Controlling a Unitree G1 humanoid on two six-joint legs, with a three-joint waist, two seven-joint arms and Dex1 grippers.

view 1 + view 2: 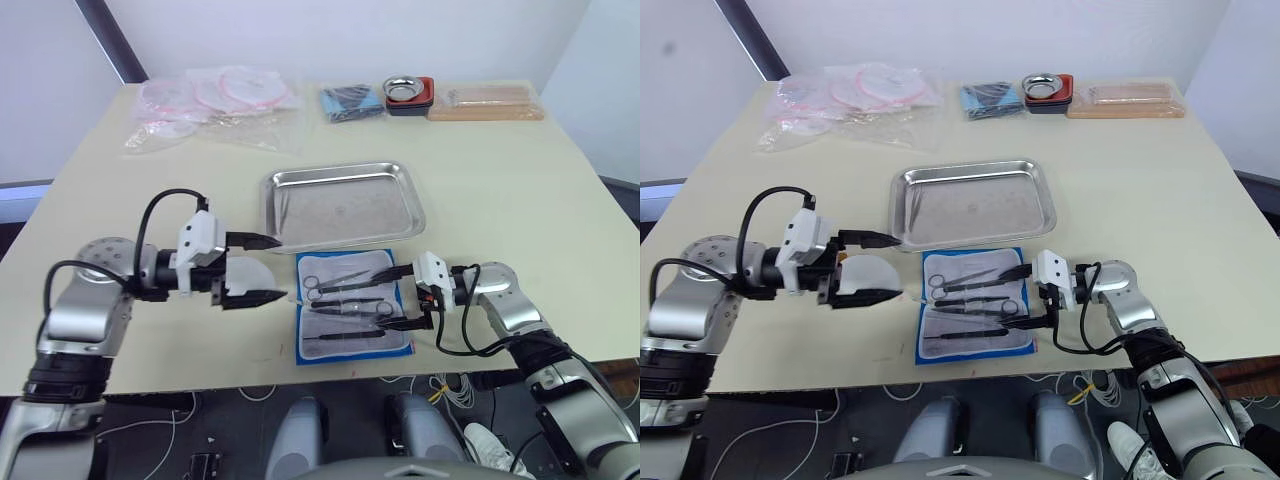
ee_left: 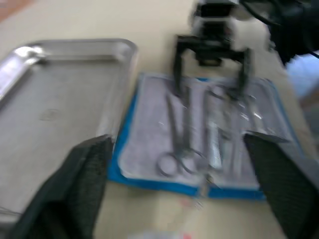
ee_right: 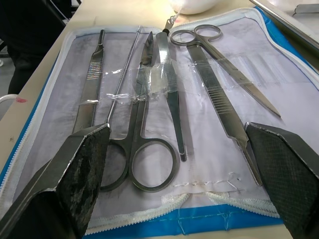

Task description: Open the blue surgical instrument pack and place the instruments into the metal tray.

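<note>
The blue surgical instrument pack [image 1: 345, 341] lies unfolded near the table's front edge, whitish lining up. The instruments [image 3: 149, 124] lie side by side on the lining: scissors, ring-handled forceps and straight tweezers, some under clear strips. The metal tray [image 1: 340, 172] stands just behind the pack and holds a thin metal instrument at its left end. My left gripper [image 1: 282, 267] hovers open just left of the pack, its fingers pointing at it. At the pack's right edge my right gripper [image 1: 388, 302] is open, its fingers [image 3: 82, 164] straddling the instruments' handle ends without holding any.
Along the back edge are clear plastic bags with pink rings [image 1: 215, 100], a small blue packet [image 1: 350, 102], a round steel bowl on a red base [image 1: 408, 92] and a tan pad [image 1: 487, 103]. The table's front edge runs close below the pack.
</note>
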